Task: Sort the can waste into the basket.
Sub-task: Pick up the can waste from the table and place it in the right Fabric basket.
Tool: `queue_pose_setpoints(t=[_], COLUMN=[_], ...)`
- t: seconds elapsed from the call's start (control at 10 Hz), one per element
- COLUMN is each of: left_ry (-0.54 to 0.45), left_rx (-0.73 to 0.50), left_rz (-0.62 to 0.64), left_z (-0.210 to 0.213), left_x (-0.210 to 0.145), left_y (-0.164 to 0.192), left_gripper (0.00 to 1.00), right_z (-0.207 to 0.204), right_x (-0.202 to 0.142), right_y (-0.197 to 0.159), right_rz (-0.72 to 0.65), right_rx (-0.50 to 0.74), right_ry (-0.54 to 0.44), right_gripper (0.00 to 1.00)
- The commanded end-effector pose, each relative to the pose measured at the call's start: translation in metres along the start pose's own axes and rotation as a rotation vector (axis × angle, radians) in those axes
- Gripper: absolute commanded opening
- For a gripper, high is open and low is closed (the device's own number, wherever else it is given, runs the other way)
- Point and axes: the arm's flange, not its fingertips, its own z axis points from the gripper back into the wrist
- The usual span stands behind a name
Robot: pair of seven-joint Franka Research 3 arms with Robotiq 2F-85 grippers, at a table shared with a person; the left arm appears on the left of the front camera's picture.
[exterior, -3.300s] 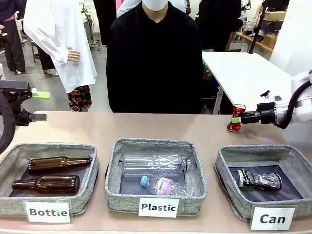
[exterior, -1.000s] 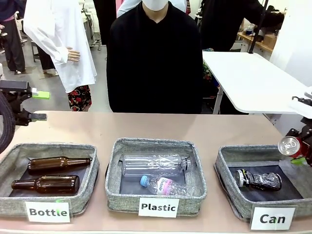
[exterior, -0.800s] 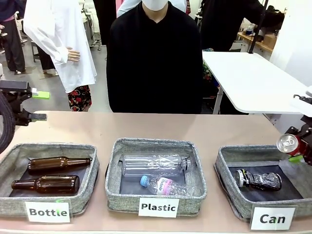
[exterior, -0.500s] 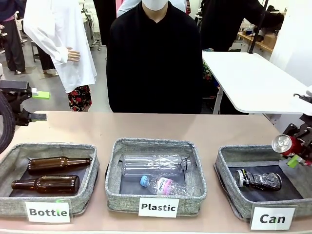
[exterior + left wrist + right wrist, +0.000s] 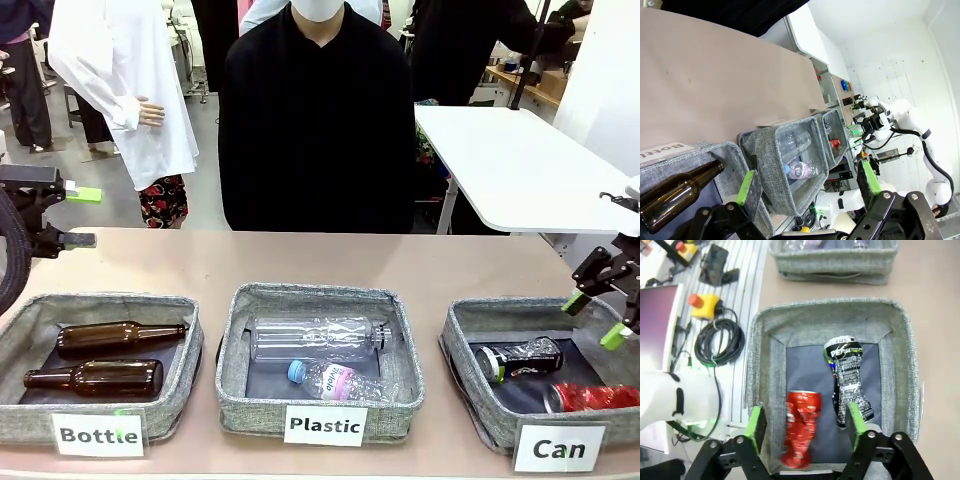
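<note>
Right gripper (image 5: 805, 425) agape above crumpled red can (image 5: 801, 426) in basket (image 5: 769, 370)

I log both cans lying on their sides on the dark base of the "Can" basket (image 5: 470, 330), at the tabletop's right end. Black can (image 5: 518, 358), crumpled, silver top leftward. Red can (image 5: 590, 397), dented, near the basket's front right corner.

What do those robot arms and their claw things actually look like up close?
Each arm is white with smooth rounded segments; the right arm shows this, with thin black cables along it. The right gripper and left gripper are black, angular metal linkages with visible bolts, each ending in two fingers tipped with bright green pads.
</note>
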Motion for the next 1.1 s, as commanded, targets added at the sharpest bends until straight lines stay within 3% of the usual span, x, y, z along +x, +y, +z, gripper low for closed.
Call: queue_pose_setpoints(t=[0.0, 0.1, 0.3, 0.4, 0.6, 0.8, 0.9, 1.0], left_ry=[0.011, 0.011, 0.011, 0.011, 0.011, 0.011, 0.011, 0.011], left_rx=[0.002, 0.002, 0.002, 0.002, 0.002, 0.002, 0.002, 0.002], left_rz=[-0.020, -0.020, -0.020, -0.020, -0.020, -0.020, -0.020, -0.020], left_z=[0.003, 0.003, 0.003, 0.003, 0.003, 0.003, 0.003, 0.003], left_x=[0.000, 0.000, 0.000, 0.000, 0.000, 0.000, 0.000, 0.000], left_y=[0.001, 0.001, 0.001, 0.001, 0.001, 0.001, 0.001, 0.001], left_gripper=[1.00, 1.00, 1.00, 1.00, 1.00, 1.00, 1.00, 1.00], right_z=[0.005, 0.009, 0.020, 0.022, 0.010, -0.007, -0.016, -0.026], right_x=[0.006, 0.008, 0.015, 0.031, 0.052, 0.069, 0.077, 0.081], right_y=[-0.010, -0.012, -0.030, -0.043, -0.063, -0.103, -0.107, -0.107], right_rz=[-0.032, -0.085, -0.386, -0.568, -0.846, -1.179, -1.179, -1.062], right_rx=[0.018, 0.039, 0.023, -0.084, 0.228, 0.432, 0.487, 0.470], right_ry=[-0.062, -0.130, -0.358, -0.733, -0.795, -0.854, -0.835, -0.772], right_gripper=[1.00, 1.00, 1.00, 1.00, 1.00, 1.00, 1.00, 1.00])
